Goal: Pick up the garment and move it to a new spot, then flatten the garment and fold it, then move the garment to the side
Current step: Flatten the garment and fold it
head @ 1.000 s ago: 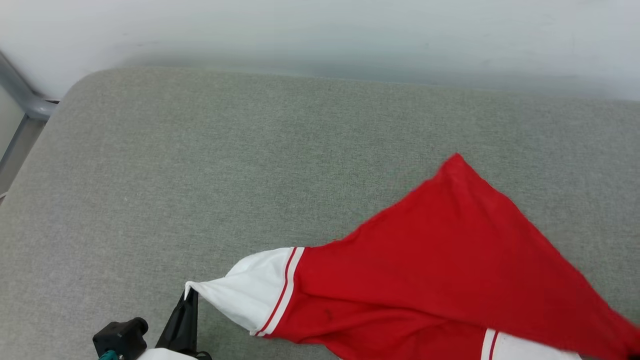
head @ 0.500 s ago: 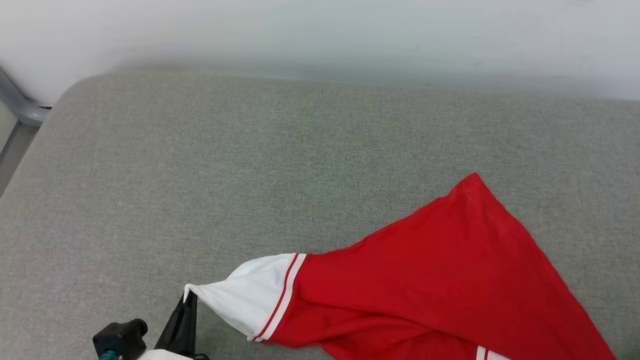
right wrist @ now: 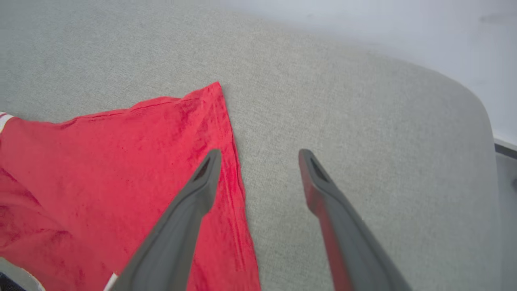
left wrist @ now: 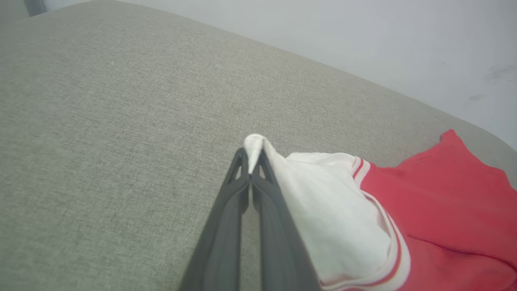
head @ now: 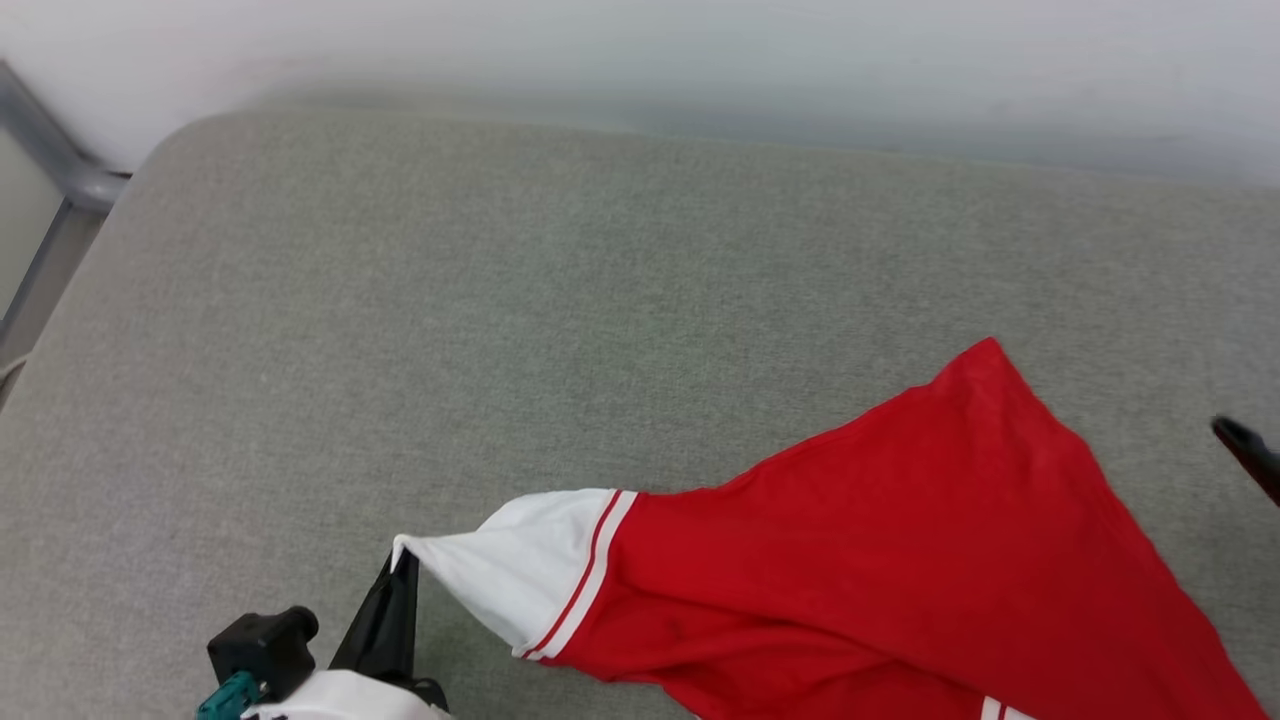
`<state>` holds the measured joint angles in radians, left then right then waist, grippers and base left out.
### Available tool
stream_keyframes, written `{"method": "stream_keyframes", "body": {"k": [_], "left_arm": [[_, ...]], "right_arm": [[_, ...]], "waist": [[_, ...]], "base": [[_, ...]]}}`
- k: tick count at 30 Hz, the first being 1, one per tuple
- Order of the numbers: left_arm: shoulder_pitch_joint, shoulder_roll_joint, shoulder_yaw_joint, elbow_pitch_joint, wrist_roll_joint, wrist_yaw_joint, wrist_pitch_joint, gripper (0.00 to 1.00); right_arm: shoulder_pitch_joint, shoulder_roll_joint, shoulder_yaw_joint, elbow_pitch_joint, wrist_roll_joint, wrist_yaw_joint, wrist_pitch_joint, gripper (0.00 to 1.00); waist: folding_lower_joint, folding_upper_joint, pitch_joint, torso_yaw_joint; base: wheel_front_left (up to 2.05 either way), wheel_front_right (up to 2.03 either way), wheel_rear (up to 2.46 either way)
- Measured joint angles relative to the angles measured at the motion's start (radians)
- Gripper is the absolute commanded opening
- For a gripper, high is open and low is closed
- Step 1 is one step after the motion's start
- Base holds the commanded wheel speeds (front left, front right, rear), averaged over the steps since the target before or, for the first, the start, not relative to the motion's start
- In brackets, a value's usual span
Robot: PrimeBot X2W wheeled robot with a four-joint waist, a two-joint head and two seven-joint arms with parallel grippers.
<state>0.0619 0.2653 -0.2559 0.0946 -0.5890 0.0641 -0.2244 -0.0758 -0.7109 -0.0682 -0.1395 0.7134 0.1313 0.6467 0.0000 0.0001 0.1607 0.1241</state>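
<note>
Garment (head: pixel 880 560) sleeve pinched in left fingers (left wrist: pixel 232 202); right fingers (right wrist: pixel 194 202) spread wide.

garment (head: pixel 880 560) was soft matt red and white cloth, cushion (head: pixel 450 300) was coarse grey woven fabric, left gripper (left wrist: pixel 251 157) looked smooth matt dark plastic, wall (head: pixel 640 50) was smooth, pale

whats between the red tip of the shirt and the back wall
Bare grey cushion. In the head view, nothing lies between the red tip of the garment and the wall.
</note>
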Motion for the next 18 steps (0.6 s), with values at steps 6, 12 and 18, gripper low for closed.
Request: {"method": "stream_keyframes", "body": {"k": [6,12,18], "left_arm": [[-0.048,-0.015,-0.021,-0.004,0.013,-0.011,-0.004,0.0],[-0.09,-0.033,-0.04,-0.003,0.023,-0.024,-0.012,0.0],[-0.136,-0.058,-0.059,0.012,0.032,-0.044,-0.022,0.0]], "right_arm": [[-0.242,-0.022,0.154,0.009,-0.044,0.0,0.156,1.0],[-0.456,-0.023,0.319,0.121,-0.081,0.0,0.334,1.0],[-0.591,-0.023,0.448,0.246,-0.119,0.0,0.435,1.0]], "waist": [[0.0001,0.0,0.048,0.039],[0.0001,0.0,0.101,0.086],[0.0001,0.0,0.16,0.13]], "base": [[0.0,0.0,0.0],[0.0,0.0,0.0],[0.0,0.0,0.0]]}}
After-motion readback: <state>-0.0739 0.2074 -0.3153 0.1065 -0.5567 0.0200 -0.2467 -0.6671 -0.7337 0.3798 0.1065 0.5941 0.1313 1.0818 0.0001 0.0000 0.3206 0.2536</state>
